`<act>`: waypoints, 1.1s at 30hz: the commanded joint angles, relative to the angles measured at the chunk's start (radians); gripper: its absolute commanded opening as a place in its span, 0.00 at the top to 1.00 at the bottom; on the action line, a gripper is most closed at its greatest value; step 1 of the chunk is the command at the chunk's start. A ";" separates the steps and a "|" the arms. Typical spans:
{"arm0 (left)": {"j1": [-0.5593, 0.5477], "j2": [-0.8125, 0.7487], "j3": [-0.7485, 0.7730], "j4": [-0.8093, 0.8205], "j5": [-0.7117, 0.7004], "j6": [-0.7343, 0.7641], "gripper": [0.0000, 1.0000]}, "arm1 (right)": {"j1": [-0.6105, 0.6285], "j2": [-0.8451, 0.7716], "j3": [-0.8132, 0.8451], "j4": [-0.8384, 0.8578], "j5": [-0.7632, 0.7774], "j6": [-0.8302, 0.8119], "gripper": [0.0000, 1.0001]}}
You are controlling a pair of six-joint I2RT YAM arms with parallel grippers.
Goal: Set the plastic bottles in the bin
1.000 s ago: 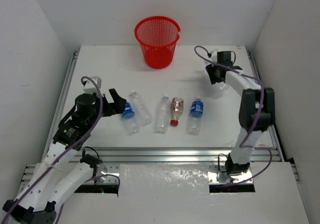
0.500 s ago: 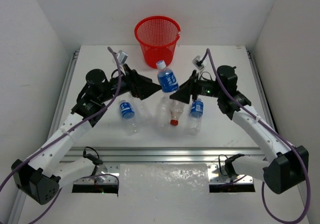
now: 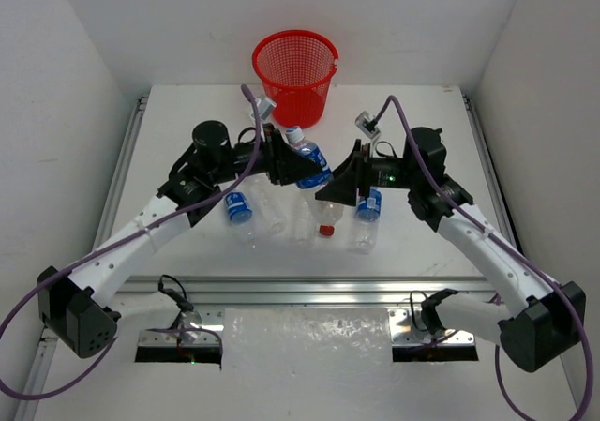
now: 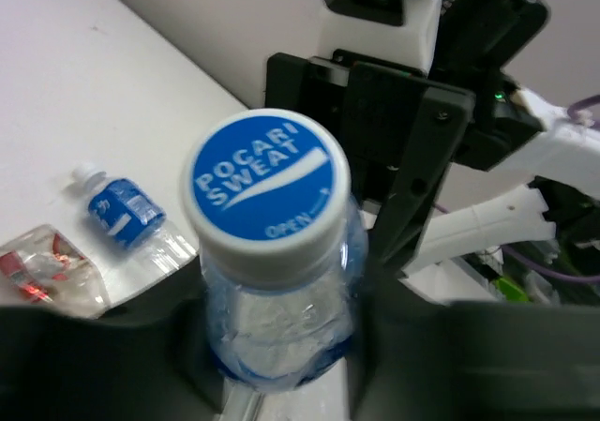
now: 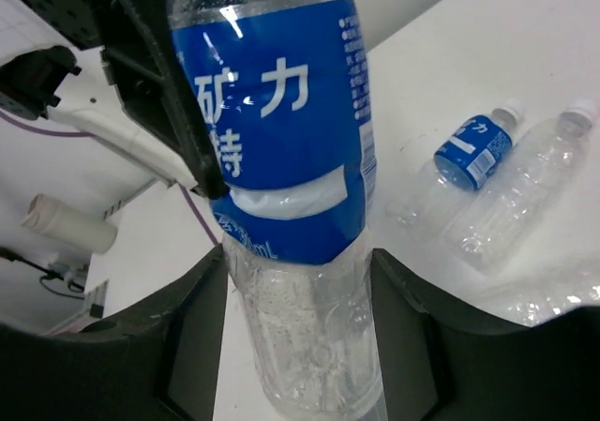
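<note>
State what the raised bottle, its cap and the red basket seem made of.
Bottle: thin clear plastic, glossy; the background shows through its wall. Cap: opaque white plastic, likely; printed blue top. Basket: probably moulded red plastic; open mesh wall, rolled rim.

Table (image 3: pixel 178 107) carries bin (image 3: pixel 295 74), bottles (image 3: pixel 241 213) (five lying).

Red mesh bin (image 3: pixel 294 95), blue-labelled bottle (image 3: pixel 311 165)
</note>
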 commanded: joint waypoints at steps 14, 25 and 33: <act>0.173 0.457 0.764 -0.287 -1.010 0.112 1.00 | -0.010 -0.506 -0.219 -0.486 0.914 -0.034 0.01; 0.218 1.035 1.363 -0.132 -0.945 0.266 0.00 | -0.010 -0.540 -0.385 -0.520 0.846 0.000 0.01; 0.201 0.703 1.293 -0.321 -0.961 0.247 0.00 | -0.010 -0.252 -0.357 -0.400 0.991 0.101 0.01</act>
